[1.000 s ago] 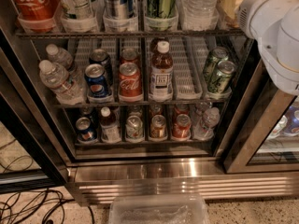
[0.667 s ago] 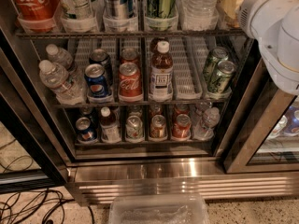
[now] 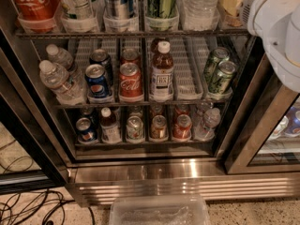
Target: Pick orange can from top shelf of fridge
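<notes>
The fridge (image 3: 187, 170) stands open in front of me, with a steel base and wire racks. The top shelf (image 3: 131, 33) runs along the upper edge and holds cans and bottles in clear cup-like trays. At its far right, an orange-gold thing (image 3: 230, 0) that may be the orange can shows partly, cut off by the frame edge and by my white arm (image 3: 276, 32). The arm fills the upper right corner, in front of that end of the shelf. My gripper is out of view beyond the arm.
The top shelf also holds a red Coca-Cola can (image 3: 33, 1), a green-and-white can (image 3: 161, 1) and a water bottle (image 3: 197, 3). The lower racks hold cans, water bottles and a brown bottle (image 3: 161, 71). A clear plastic bin (image 3: 159, 210) and cables (image 3: 28, 207) lie on the floor. The door frame (image 3: 262, 125) stands at the right.
</notes>
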Tool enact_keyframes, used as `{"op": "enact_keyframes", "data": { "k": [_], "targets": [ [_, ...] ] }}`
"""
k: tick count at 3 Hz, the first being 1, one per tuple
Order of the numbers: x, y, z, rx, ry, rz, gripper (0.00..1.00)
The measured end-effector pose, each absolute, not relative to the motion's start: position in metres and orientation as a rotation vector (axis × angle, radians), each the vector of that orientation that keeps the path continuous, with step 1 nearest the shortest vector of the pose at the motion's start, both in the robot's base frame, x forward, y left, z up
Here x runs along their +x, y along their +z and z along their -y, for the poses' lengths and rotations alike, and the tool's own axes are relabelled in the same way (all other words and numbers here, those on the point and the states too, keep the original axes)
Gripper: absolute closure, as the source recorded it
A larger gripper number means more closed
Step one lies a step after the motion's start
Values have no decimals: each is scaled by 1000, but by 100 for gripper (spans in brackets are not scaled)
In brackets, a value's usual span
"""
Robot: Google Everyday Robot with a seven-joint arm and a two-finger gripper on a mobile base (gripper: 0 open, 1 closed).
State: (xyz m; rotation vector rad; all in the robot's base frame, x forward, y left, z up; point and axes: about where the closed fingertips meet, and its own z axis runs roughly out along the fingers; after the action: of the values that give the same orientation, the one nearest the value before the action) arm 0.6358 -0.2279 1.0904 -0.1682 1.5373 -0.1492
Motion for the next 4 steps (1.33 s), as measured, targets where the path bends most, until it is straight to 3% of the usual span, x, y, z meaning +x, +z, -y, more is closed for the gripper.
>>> {"op": "enact_keyframes", "data": {
  "k": [4],
  "targets": [
    [600, 1125, 225, -220, -52, -1513, 100]
  ]
}}
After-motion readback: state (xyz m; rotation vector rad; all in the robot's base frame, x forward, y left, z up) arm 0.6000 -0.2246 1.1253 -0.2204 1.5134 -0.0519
